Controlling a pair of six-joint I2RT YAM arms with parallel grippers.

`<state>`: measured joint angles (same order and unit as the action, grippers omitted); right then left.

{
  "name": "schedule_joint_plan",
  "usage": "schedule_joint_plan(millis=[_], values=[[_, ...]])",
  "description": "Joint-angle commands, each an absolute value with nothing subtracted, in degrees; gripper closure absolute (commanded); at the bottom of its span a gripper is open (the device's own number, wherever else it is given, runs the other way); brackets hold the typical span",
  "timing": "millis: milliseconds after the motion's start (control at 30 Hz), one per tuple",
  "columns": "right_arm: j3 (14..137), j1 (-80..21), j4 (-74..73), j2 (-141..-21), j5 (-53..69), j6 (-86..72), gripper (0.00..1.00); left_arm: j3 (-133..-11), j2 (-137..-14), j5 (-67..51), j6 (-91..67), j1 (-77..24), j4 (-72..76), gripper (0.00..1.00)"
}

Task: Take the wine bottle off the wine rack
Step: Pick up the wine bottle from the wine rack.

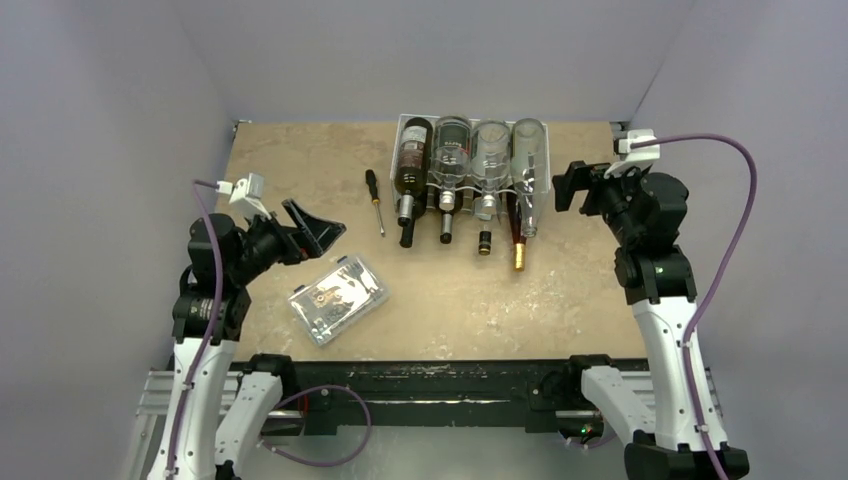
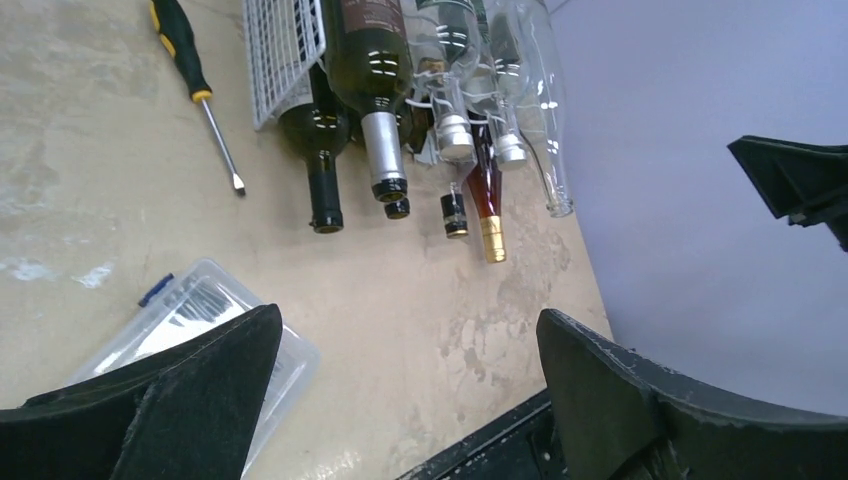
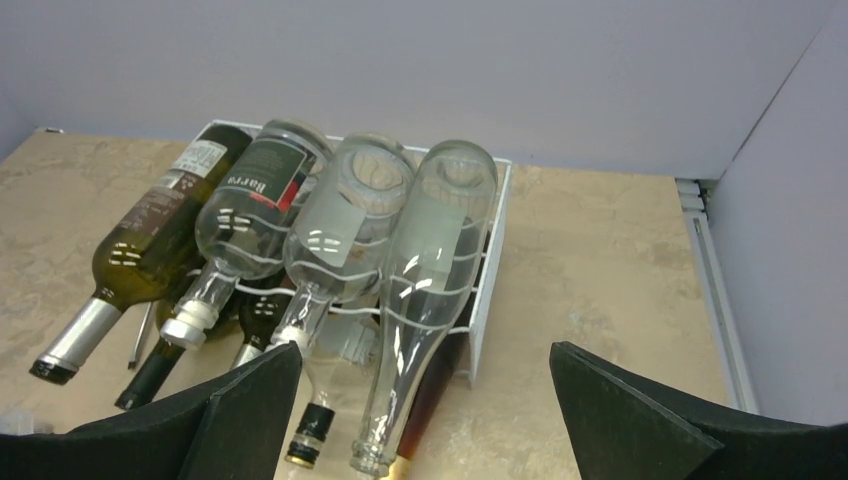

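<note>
Right gripper [image 1: 568, 186]: wide open and holding nothing. It hangs just beside the right end of the rack, up off the counter.
Left gripper [image 1: 316, 228]: also open and holding nothing. It is well apart from the rack, near the plastic box.
Wine bottle [image 1: 528, 165]: the clear one at the right end of the top row lies closest to the right gripper, so I think it is the one to take. It lies on its side with its neck pointing to the near edge.
Wine rack [image 1: 400, 122]: sits at the far side of the counter. It has four bottles on top and more underneath.
Step now: reaching in, I think. Nothing is grabbed yet.
How to do it well: close on the neck or the thin shoulder, since the fat part may be too wide. Squeeze firmly, then lift it up out of its wavy row before pulling toward the near edge. Go slowly so the next bottle does not roll.
Bottle feel: smooth, shiny, hard glass. It is round and slippery.
Rack feel: thin white wire, bent in waves, with gaps between.
Dark bottle [image 1: 413, 155]: green glass with a paper label, at the left end.
Screwdriver [image 1: 375, 200]: black handle and thin metal rod, left of the rack.
Plastic box [image 1: 338, 298]: clear, with small parts inside.
Counter [image 1: 290, 160]: flat, tan and blotchy like stone.
</note>
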<state>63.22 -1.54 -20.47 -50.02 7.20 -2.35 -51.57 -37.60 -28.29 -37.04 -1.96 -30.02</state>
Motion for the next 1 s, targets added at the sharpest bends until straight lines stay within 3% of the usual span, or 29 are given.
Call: schedule_joint_plan(millis=[0,267,433,667,967], values=[[60.5,-1.4,-16.5,-47.6,7.2,-2.1,0.01,-51.8,-36.3,-30.7,-39.8,-5.4,-26.8,0.00],[56.8,-1.3,-15.1,-46.5,15.6,1.8,0.01,-60.0,-43.6,-5.4,-32.2,-27.5,-36.4,0.00],[53.9,-1.4,-14.5,-46.4,18.8,5.6,0.01,-65.0,-50.0,6.7,-28.6,-35.6,-39.6,0.03],[52.5,-1.3,-15.7,-45.4,20.7,8.7,0.01,-65.0,-55.2,10.0,-25.9,-37.1,-36.0,0.01],[49.3,-0.8,-15.2,-44.4,31.1,15.6,0.01,-59.7,-55.0,7.1,-27.1,-37.0,-21.2,0.00]])
